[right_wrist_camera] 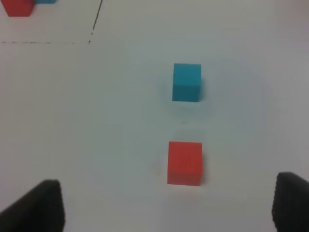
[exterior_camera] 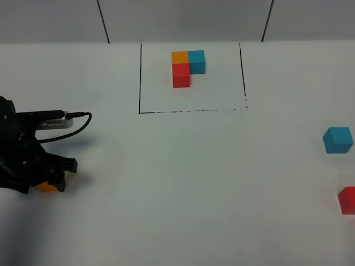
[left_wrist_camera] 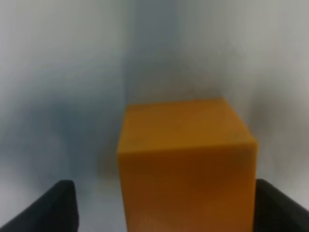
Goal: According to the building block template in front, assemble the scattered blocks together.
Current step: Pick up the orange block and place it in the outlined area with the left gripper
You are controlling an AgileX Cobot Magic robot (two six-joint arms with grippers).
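Note:
The building block template sits at the back inside a black drawn outline: orange at the corner, blue to its right, red in front. Of the scattered blocks, the orange block lies at the front left, with my left gripper down around it. In the left wrist view the orange block fills the space between the fingers of the left gripper; one finger stands a little off it, the other sits against it. The blue block and red block lie at the far right. My right gripper is open, short of the red block.
A black cable loops from the left arm over the white table. The red block lies at the right edge of the exterior view. A grey wall with dark seams runs behind the table.

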